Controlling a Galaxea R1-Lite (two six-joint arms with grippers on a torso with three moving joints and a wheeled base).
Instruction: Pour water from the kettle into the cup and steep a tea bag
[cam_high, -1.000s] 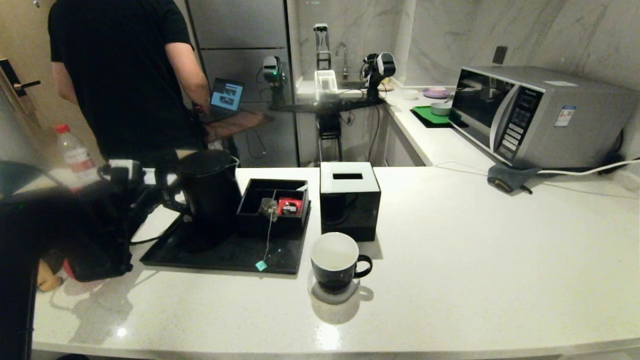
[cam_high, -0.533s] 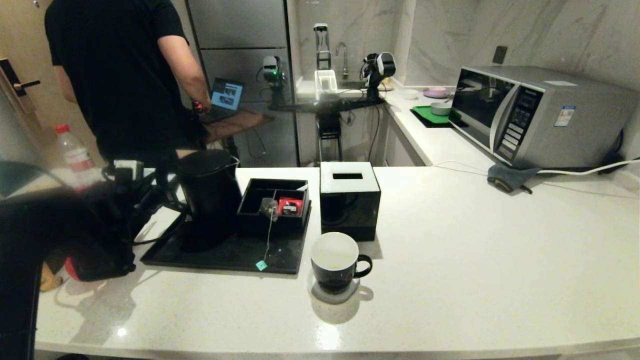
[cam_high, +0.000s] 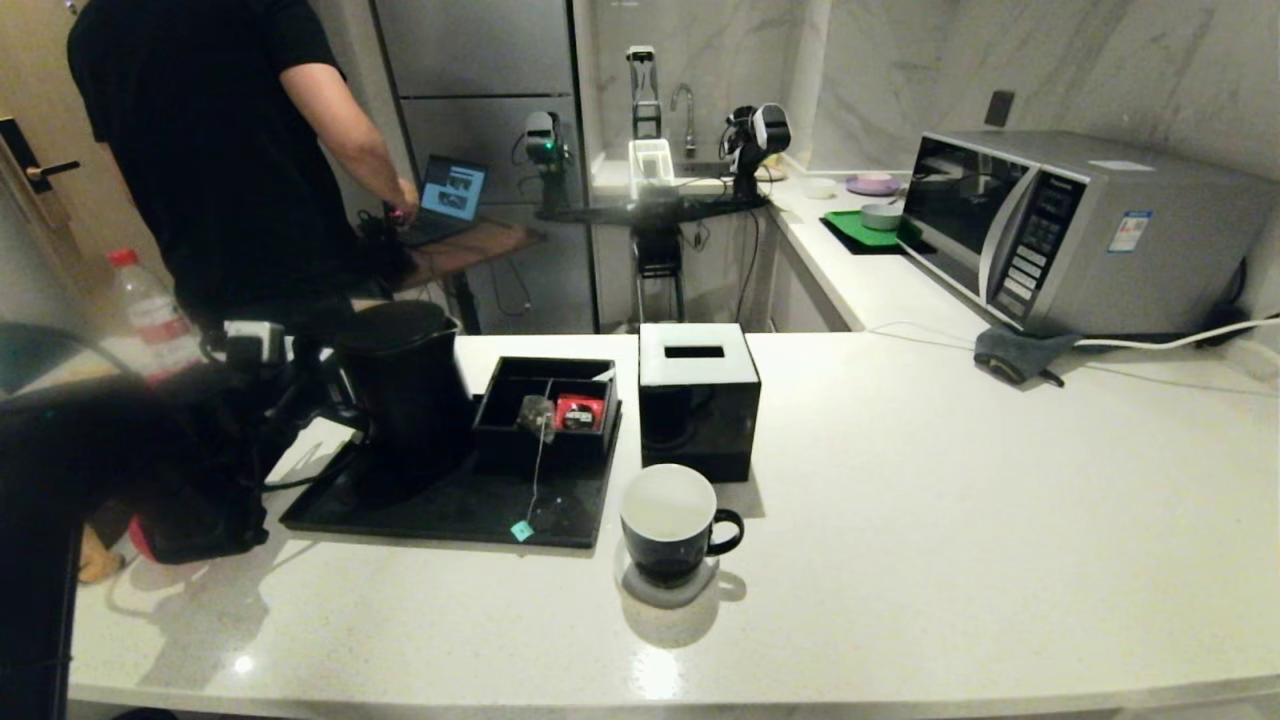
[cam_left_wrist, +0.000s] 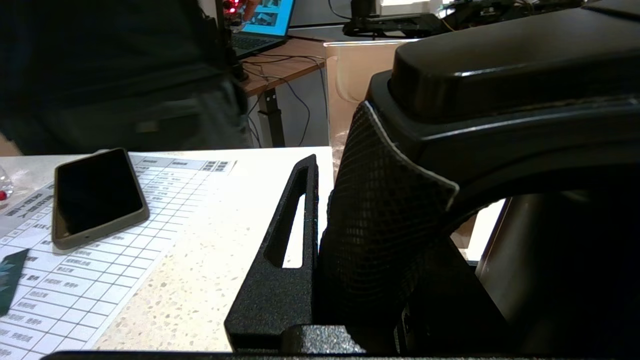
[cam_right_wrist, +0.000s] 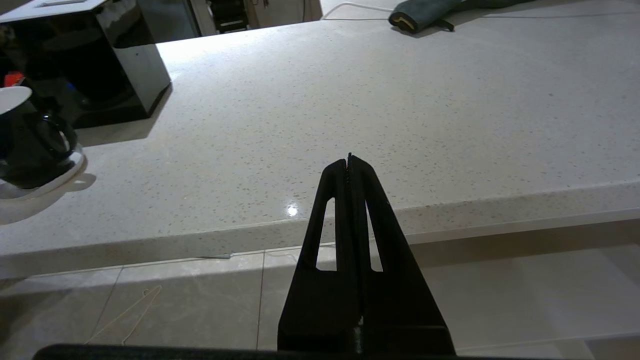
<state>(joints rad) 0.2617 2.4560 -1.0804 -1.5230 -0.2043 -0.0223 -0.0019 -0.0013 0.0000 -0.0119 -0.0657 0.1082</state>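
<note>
Hand (cam_left_wrist: 320, 210) of left arm, clamped on kettle (cam_high: 405, 385) handle.

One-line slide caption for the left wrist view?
Left end effector clamped on the kettle handle, with a phone lying on a printed sheet beside it.

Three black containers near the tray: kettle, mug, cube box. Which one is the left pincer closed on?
The kettle, the tall jug standing on the black tray: the left pincer clamps its handle. The mug and cube box stand untouched.
</note>
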